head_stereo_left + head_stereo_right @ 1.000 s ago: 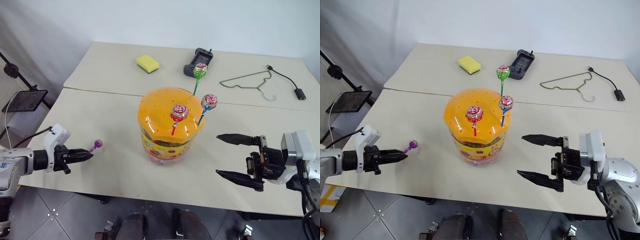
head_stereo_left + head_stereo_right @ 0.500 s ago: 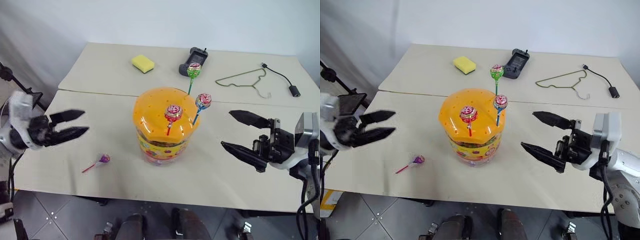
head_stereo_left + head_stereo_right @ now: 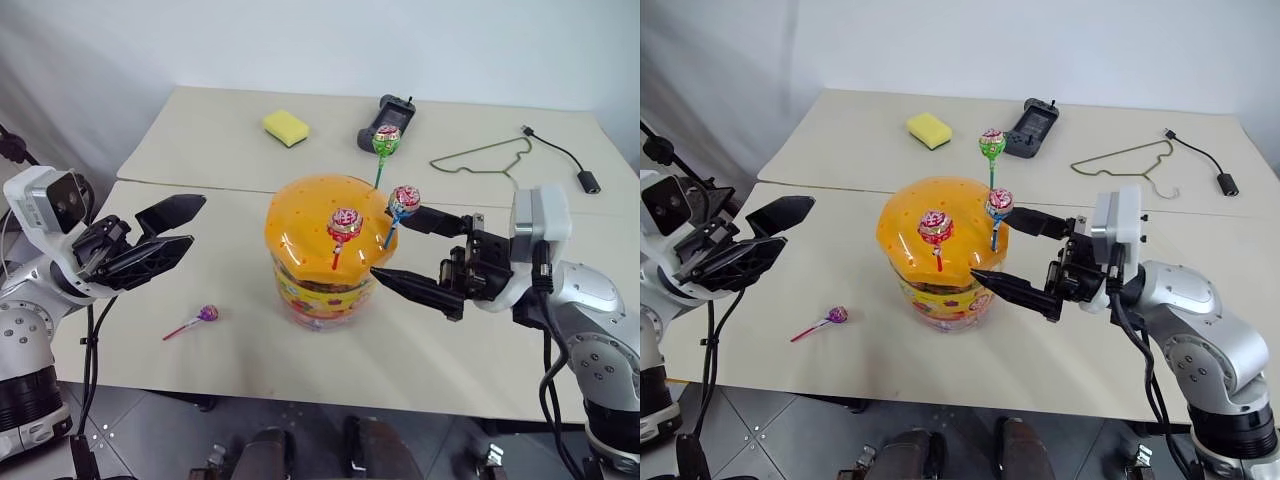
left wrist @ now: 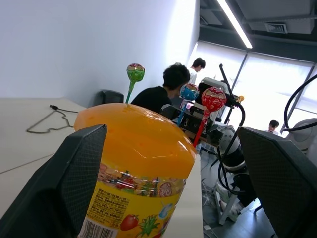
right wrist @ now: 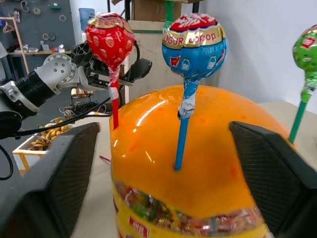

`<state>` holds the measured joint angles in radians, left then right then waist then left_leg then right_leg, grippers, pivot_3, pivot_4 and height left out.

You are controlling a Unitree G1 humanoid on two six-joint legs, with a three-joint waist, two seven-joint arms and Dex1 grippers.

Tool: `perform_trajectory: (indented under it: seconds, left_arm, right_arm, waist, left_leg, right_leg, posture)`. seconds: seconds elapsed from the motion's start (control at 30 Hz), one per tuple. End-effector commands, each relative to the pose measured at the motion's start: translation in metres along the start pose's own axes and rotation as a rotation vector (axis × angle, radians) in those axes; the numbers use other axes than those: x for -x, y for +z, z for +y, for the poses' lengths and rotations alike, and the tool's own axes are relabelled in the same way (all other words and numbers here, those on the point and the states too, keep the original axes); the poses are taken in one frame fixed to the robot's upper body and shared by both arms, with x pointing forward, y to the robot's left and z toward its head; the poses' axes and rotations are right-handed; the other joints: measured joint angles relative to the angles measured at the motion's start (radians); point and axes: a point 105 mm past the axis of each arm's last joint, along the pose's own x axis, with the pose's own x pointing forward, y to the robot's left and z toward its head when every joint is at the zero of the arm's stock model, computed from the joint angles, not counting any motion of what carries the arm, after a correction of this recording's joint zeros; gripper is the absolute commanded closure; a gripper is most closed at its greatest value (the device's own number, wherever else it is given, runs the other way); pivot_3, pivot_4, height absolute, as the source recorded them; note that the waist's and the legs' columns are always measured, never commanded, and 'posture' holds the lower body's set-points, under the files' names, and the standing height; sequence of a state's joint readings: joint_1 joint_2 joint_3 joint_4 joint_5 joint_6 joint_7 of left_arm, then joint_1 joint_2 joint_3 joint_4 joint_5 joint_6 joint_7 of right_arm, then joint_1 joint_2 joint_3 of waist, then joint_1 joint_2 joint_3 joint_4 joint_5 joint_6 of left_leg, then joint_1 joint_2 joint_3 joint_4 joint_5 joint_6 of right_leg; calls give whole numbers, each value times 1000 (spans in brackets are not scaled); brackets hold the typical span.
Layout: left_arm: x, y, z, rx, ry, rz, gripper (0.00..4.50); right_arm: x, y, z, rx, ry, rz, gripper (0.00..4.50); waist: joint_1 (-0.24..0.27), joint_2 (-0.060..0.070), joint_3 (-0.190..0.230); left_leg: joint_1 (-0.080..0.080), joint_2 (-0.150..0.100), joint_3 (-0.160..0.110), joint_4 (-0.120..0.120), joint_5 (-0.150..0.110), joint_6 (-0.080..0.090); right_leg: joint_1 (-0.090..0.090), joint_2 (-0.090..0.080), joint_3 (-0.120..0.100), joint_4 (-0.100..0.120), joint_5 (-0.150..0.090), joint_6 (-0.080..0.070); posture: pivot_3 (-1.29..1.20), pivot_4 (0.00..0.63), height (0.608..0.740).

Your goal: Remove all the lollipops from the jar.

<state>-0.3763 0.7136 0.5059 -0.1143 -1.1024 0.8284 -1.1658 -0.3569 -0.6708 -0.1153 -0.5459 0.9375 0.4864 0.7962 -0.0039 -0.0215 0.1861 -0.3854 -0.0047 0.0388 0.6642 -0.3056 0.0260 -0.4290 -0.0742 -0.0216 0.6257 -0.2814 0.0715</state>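
While the purple lollipop [image 3: 206, 314] lies loose on the bench [image 3: 480, 350] near its front edge, three more stand with their sticks pushed into the holes of the jar [image 3: 330, 250], which sits mid-bench just behind it. The red-pink lollipop [image 3: 343, 224] rises from the front of the orange lid, the blue lollipop [image 3: 403, 200] from its right side, and the green lollipop [image 3: 386, 141] from the back. The left gripper [image 3: 165, 234] hangs off to the jar's left, fingers spread wide and holding nothing. The right gripper [image 3: 418, 253] reaches in from the other side, jaws apart around the blue lollipop's stick, not touching it. Farther back lie a yellow sponge [image 3: 285, 126], a black controller [image 3: 384, 122], a wire hanger [image 3: 490, 157] and a black cable [image 3: 562, 158].
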Motion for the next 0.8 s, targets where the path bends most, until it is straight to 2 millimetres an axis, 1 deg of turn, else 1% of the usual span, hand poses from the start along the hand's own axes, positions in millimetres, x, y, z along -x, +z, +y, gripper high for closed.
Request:
perform_trajectory:
  seconds: [0.03, 0.17, 0.2, 0.23, 0.3, 0.33, 0.43, 0.5, 0.53, 0.57, 0.6, 0.67, 0.73, 0.77, 0.8]
  left_arm:
    - [-5, 2, -7, -39, -42, 2, 0]
    - [-8, 0, -7, -40, -56, -9, 0]
    - [-9, 0, -8, -40, -63, -11, 0]
    - [-10, 0, -8, -46, -73, -6, 0]
    - [-12, 1, -8, -53, -93, 5, 0]
    - [-13, 2, -9, -57, -101, 4, 0]
    - [-20, 3, -13, -71, -150, 31, 0]
    - [-26, 2, -16, -110, -191, 94, 0]
    - [-27, 1, -17, -126, -203, 120, 0]
    - [-28, -1, -18, -132, -216, 147, 0]
    - [-27, -5, -18, -152, -225, 198, 0]
    - [-24, -17, -19, -195, -254, 330, 0]
    - [-21, -22, -20, -204, -266, 375, 0]
    - [-21, -22, -19, -210, -268, 380, 0]
    - [-20, -21, -18, -215, -266, 377, 0]
  right_arm:
    - [-7, 6, -2, 26, 5, -20, 1618]
    - [-10, 11, -2, 8, 12, -72, 2950]
    - [-10, 13, -4, 15, 0, -88, 3215]
    - [-9, 16, -6, 22, -11, -119, 3634]
    - [-5, 26, -10, 18, -24, -194, 4328]
    - [-2, 32, -11, 8, -27, -231, 4465]
    - [13, 51, -21, -3, -67, -274, 4465]
    - [37, 64, -42, -47, -174, -252, 4465]
    - [46, 68, -48, -70, -211, -243, 4465]
    - [59, 66, -56, -65, -262, -179, 4465]
    - [75, 53, -65, -64, -329, -32, 4465]
    - [116, 20, -76, -70, -465, 314, 4465]
    - [151, -4, -81, -67, -556, 553, 4465]
    - [173, -20, -83, -68, -606, 694, 4465]
    - [190, -32, -83, -59, -633, 797, 4465]
  waist:
    - [0, 0, 0]
    - [0, 0, 0]
    - [0, 0, 0]
    - [0, 0, 0]
    - [0, 0, 0]
    - [0, 0, 0]
    - [0, 0, 0]
    - [3, 0, 0]
    - [4, 0, 0]
    - [5, 0, 0]
    - [6, 0, 0]
    - [5, 0, 0]
    - [4, 1, 0]
    - [2, 1, 0]
    - [0, 1, 0]
  left_leg:
    - [0, 0, 0, 0, 0, 0]
    - [0, 0, 0, 0, 0, 0]
    - [0, 0, 0, 0, 0, 0]
    - [0, 0, 0, 0, 0, 0]
    - [0, 0, 0, 0, 0, 0]
    - [0, 0, 0, 0, 0, 0]
    - [0, 0, 0, 0, 0, 0]
    - [0, 0, 0, 0, 0, 0]
    - [-1, 0, 0, 0, 0, 0]
    - [-1, 0, 0, 0, 0, 1]
    - [-1, 0, 0, 0, 0, 1]
    - [-1, -1, 0, -2, -1, 2]
    - [-1, -1, 1, -3, -2, 3]
    - [-2, -1, 2, -3, -2, 4]
    - [-2, -1, 3, -3, -2, 4]
  right_leg:
    - [0, 0, 0, 0, 0, 0]
    - [0, 0, 0, 0, 0, 0]
    - [0, 0, 0, 0, 0, 0]
    - [0, 0, 0, 0, 0, 0]
    - [0, 0, 0, 0, 0, 0]
    - [0, 0, 0, 0, 0, 0]
    - [0, 0, 0, 0, 0, 0]
    - [0, 0, 0, -1, 0, 0]
    - [0, 0, 0, -1, 0, 0]
    - [0, -1, 0, -2, 0, 0]
    - [1, -1, 0, -3, 0, 0]
    - [1, -1, 0, -5, 0, -1]
    - [1, -1, 0, -6, -1, -1]
    - [1, -1, 0, -7, -1, -1]
    - [0, -1, 0, -7, -1, -1]
  posture:
    - [0, 150, 740]
    - [0, 150, 740]
    - [0, 150, 740]
    - [0, 150, 740]
    - [0, 150, 740]
    - [0, 150, 740]
    - [0, 150, 740]
    - [0, 150, 740]
    - [0, 150, 740]
    - [0, 150, 740]
    - [0, 150, 740]
    - [0, 150, 740]
    - [0, 150, 740]
    - [0, 150, 740]
    - [0, 150, 740]
